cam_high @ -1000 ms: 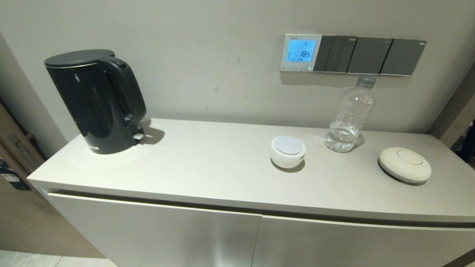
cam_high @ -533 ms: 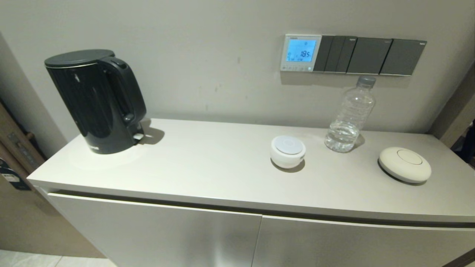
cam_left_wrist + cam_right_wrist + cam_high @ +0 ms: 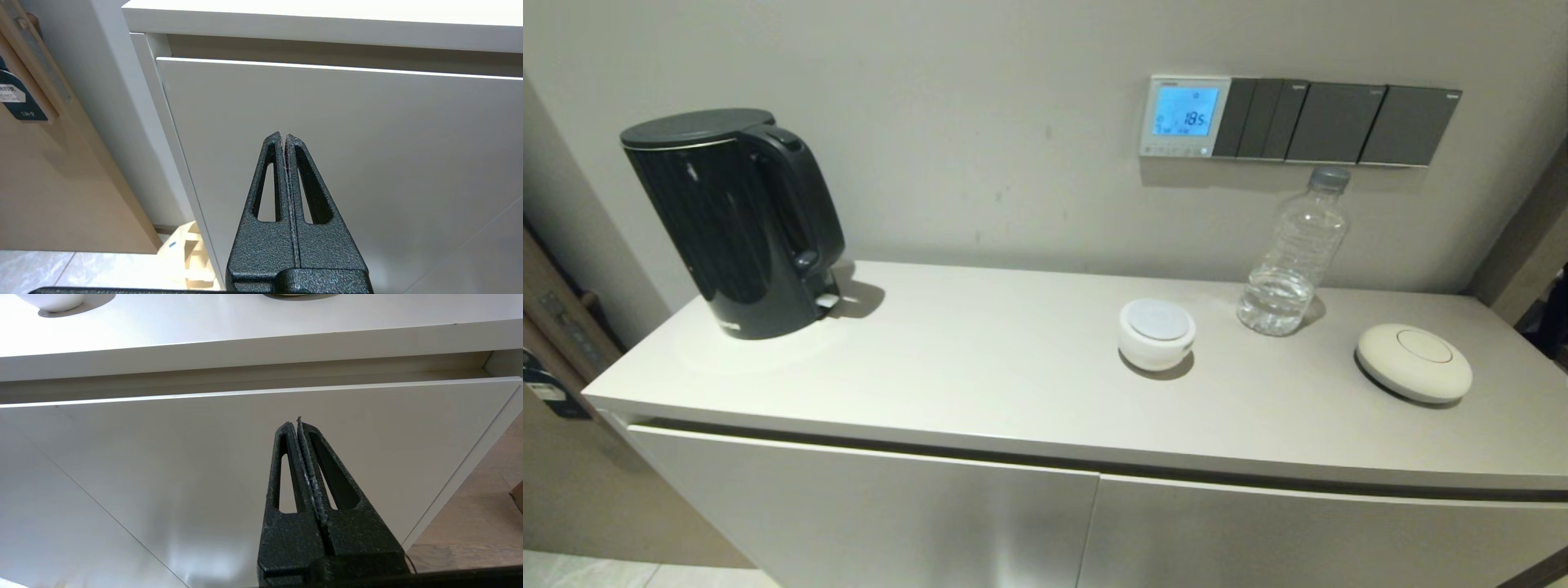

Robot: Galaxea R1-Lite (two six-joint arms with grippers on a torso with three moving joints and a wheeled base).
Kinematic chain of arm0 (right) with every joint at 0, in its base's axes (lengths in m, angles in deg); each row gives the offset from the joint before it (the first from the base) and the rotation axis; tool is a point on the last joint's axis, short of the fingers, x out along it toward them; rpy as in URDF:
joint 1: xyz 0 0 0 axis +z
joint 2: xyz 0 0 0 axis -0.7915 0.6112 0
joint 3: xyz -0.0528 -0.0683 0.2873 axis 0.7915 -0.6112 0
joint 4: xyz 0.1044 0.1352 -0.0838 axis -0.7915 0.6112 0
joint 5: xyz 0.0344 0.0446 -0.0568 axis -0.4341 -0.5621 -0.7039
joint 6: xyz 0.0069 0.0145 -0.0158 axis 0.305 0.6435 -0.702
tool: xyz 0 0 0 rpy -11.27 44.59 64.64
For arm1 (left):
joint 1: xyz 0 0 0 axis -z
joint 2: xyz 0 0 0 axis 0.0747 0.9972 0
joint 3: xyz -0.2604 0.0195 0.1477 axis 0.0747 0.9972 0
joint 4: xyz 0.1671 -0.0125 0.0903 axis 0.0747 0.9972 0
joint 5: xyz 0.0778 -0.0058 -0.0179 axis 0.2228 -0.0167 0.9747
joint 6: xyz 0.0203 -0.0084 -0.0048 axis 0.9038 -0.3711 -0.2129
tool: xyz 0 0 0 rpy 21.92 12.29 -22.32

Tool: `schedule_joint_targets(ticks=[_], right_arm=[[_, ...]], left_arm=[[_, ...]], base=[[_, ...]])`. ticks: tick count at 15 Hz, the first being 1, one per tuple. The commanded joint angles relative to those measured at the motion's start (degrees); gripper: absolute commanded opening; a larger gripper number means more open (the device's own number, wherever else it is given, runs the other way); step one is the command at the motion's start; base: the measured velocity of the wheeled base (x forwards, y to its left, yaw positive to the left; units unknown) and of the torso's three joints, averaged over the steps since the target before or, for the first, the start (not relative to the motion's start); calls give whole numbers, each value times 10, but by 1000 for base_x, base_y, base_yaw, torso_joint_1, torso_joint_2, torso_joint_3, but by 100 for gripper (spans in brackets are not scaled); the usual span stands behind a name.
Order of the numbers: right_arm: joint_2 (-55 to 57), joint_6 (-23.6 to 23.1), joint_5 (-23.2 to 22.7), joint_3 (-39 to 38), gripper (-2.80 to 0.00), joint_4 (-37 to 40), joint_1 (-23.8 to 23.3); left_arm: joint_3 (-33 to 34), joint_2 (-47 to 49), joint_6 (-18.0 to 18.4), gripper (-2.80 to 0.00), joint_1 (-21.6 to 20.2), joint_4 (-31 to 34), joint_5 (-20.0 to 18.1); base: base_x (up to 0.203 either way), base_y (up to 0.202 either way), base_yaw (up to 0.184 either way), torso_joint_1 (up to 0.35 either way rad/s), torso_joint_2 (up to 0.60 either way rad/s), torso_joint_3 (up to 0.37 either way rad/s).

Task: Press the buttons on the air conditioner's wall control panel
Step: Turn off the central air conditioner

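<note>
The white-framed control panel hangs on the wall above the counter, its screen glowing blue with digits. A row of tiny pale buttons runs along its lower edge. Neither arm shows in the head view. My left gripper is shut and empty, low in front of the cabinet's left door. My right gripper is shut and empty, low in front of the cabinet's right door, below the counter edge.
Dark grey switch plates sit right of the panel. On the counter stand a black kettle, a small white round device, a clear water bottle below the switches, and a cream disc.
</note>
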Motion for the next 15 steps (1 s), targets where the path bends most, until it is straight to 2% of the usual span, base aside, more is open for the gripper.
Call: schedule_joint_targets(ticks=[1,6,8,10,15], right_arm=[[-2,1,0,-1,-280,0,0],[-2,-8,2,2,-280,0,0],[5,-19,2,27,-280,0,0],[55,-22,4,91,-280,1,0],[250,-21,31,346,-280,-2,-1]], left_arm=[[0,0,0,-280,0,0,0],[0,0,0,-280,0,0,0],[0,0,0,-280,0,0,0],[0,0,0,-280,-1,0,0],[0,0,0,-280,0,0,0]], base=[[0,0,0,0,0,0],[0,0,0,0,0,0],[0,0,0,0,0,0],[0,0,0,0,0,0],[0,0,0,0,0,0]])
